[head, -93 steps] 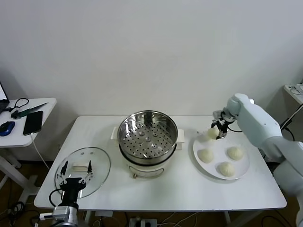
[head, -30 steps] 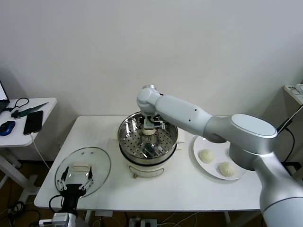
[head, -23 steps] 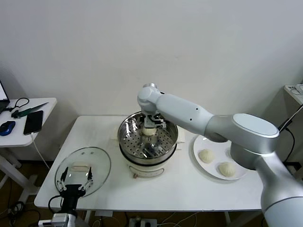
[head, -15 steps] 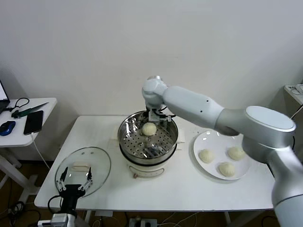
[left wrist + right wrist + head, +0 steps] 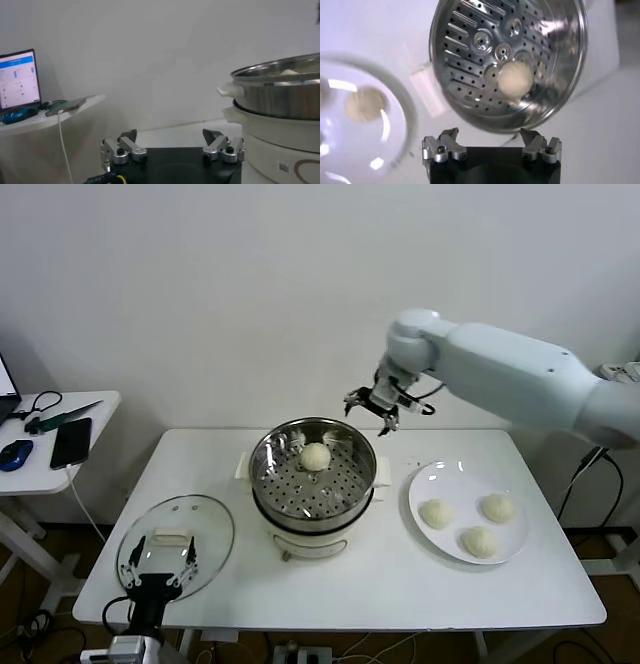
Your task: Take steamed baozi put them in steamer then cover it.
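One steamed baozi (image 5: 316,456) lies on the perforated tray of the steamer (image 5: 345,484), toward its back. Three more baozi (image 5: 435,513) (image 5: 497,507) (image 5: 480,541) sit on the white plate (image 5: 458,482) to the right. My right gripper (image 5: 372,406) hangs open and empty in the air just beyond the steamer's back right rim. Its wrist view looks down on the steamer (image 5: 470,30), the baozi (image 5: 515,77) and the open gripper (image 5: 490,137). The glass cover (image 5: 205,529) lies flat at the front left. My left gripper (image 5: 160,579) stands open at the cover's near edge.
A side table (image 5: 95,409) at the far left carries a phone (image 5: 70,442), a mouse (image 5: 14,454) and scissors. The left wrist view shows a laptop (image 5: 17,75) there and the steamer's steel wall (image 5: 280,97) close by. A wall rises behind the table.
My right gripper has let the baozi go in the steamer, then risen and swung right, clear of the pot. The left arm has stayed still.
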Motion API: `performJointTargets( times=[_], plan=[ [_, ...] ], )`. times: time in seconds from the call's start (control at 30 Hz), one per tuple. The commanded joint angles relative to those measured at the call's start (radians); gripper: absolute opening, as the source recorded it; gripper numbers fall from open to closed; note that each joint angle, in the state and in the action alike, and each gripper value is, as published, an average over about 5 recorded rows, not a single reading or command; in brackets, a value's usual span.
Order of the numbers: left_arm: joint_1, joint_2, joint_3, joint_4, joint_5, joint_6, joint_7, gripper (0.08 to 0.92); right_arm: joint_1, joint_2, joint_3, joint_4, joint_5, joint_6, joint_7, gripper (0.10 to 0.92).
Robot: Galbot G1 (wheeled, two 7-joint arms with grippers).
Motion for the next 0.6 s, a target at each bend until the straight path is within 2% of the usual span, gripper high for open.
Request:
performJointTargets(
  times=[0.03, 0.27, 0.6],
  plan=[
    [0.002, -0.004, 0.003, -0.003, 0.005, 0.003, 0.001, 0.823, -0.073, -0.287, -0.061, 0.113, 0.305, -0.401, 0.063, 0.823],
    [0.01, -0.006, 0.0, -0.01, 0.006, 0.002, 0.001, 0.823, -0.264, -0.295, 0.049, 0.047, 0.202, -0.395, 0.023, 0.823],
    [0.021, -0.004, -0.007, -0.013, 0.008, 0.0, 0.0, 0.823, -0.551, -0.215, 0.276, -0.084, 0.066, -0.385, 0.039, 0.823]
  ],
)
